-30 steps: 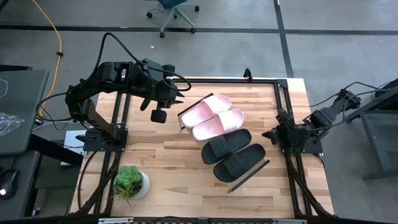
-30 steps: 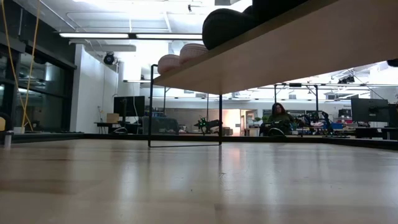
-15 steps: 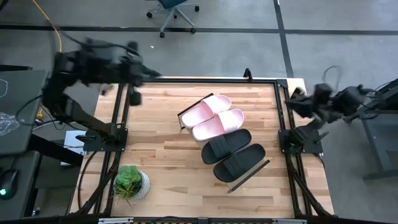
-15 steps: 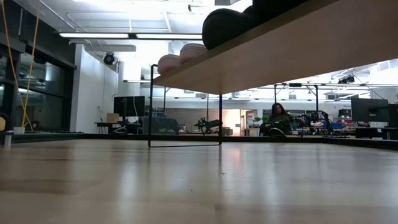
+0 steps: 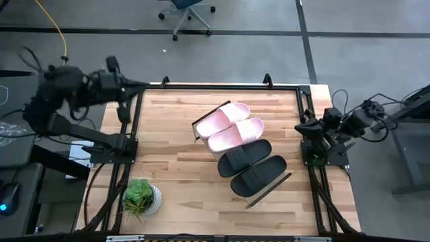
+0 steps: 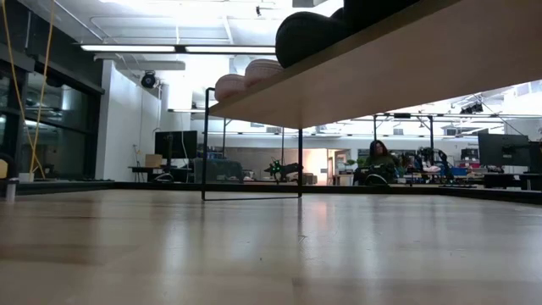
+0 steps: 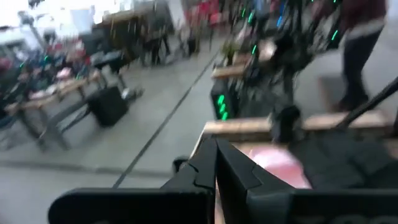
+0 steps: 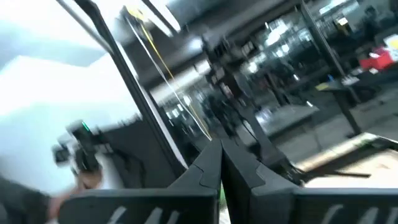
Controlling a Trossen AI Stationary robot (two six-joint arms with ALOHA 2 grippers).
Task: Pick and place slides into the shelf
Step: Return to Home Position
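Four slides lie side by side on the shelf (image 5: 272, 187) in the middle of the table: two pale pink ones (image 5: 229, 124) toward the far end and two black ones (image 5: 251, 165) toward the near end. In the low view the shelf's underside (image 6: 398, 63) fills the top, with a black slide (image 6: 303, 36) and a pink slide (image 6: 246, 78) above it. My left gripper (image 5: 143, 85) is shut at the table's far left corner, pointing nearly level along the table's far edge. At the right edge, my right gripper (image 5: 300, 126) is shut with nothing in it.
A small potted plant (image 5: 141, 197) stands at the near left of the table. A dark frame (image 5: 222, 86) runs along the table's edges. A person (image 6: 378, 158) sits far behind the table, and an office chair (image 5: 188, 12) stands on the floor beyond.
My left gripper has drawn back from beside the pink slides toward the table's far left corner. My right gripper has swung up and turned at the right edge. The slides and the shelf have stayed put.
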